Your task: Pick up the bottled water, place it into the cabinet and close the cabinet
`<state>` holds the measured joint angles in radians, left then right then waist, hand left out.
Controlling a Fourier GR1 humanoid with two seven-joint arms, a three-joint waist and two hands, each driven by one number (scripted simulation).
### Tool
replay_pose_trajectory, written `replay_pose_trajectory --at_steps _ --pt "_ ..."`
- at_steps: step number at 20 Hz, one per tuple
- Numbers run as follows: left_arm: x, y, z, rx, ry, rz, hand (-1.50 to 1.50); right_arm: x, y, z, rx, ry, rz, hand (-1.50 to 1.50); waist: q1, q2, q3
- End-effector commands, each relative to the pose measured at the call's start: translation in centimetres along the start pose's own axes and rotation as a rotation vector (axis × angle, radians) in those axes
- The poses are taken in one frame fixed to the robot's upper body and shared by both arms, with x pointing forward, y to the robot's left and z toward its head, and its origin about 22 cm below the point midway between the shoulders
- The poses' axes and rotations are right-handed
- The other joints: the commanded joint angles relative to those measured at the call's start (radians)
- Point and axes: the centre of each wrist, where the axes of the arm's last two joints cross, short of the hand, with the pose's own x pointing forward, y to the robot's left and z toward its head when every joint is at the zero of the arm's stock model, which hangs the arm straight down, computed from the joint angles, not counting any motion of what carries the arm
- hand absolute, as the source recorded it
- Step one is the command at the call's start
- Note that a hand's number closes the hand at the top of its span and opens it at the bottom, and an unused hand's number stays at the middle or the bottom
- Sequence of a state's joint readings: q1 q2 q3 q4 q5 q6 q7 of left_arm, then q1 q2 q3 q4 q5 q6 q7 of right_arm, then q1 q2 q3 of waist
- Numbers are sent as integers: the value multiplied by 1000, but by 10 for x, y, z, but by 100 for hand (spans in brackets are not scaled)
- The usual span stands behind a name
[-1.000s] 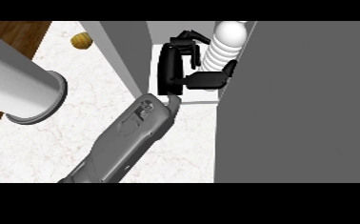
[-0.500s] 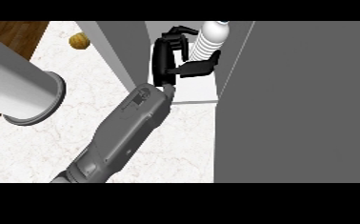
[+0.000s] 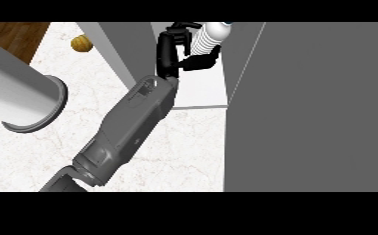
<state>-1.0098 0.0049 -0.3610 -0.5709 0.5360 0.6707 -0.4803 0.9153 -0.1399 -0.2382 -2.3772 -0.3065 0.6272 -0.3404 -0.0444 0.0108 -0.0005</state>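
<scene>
Fingers (image 3: pixel 198 62) clamped round the bottled water (image 3: pixel 211 38). The right hand (image 3: pixel 168 54) has carried it slightly leftward and deeper since 0.5 s ago, tilted above the cabinet (image 3: pixel 310 104) floor, beyond the worktop (image 3: pixel 184 144).

The cabinet opening is narrow, between the grey side wall (image 3: pixel 118 49) on the left and the big grey door (image 3: pixel 310 104) on the right. The right hand (image 3: pixel 168 54), curled round the bottle (image 3: pixel 210 36), fills its far part. Nearer, the white shelf (image 3: pixel 203 86) and the counter (image 3: pixel 184 144) beside the door are free.
</scene>
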Motion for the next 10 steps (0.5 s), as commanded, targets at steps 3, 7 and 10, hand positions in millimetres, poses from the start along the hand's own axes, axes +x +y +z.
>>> replay_pose_trajectory --at_steps 3,7,10 --pt "-11 4 -11 -22 -2 -123 -150 16 9 -8 6 -64 -31 -150 -10 4 0" --pt "-13 13 -20 -30 -1 -190 -150 15 13 -9 -1 -60 -44 -150 -5 4 0" --pt "0 14 -34 14 14 -177 -150 18 13 -5 17 -76 -35 -150 -25 5 0"
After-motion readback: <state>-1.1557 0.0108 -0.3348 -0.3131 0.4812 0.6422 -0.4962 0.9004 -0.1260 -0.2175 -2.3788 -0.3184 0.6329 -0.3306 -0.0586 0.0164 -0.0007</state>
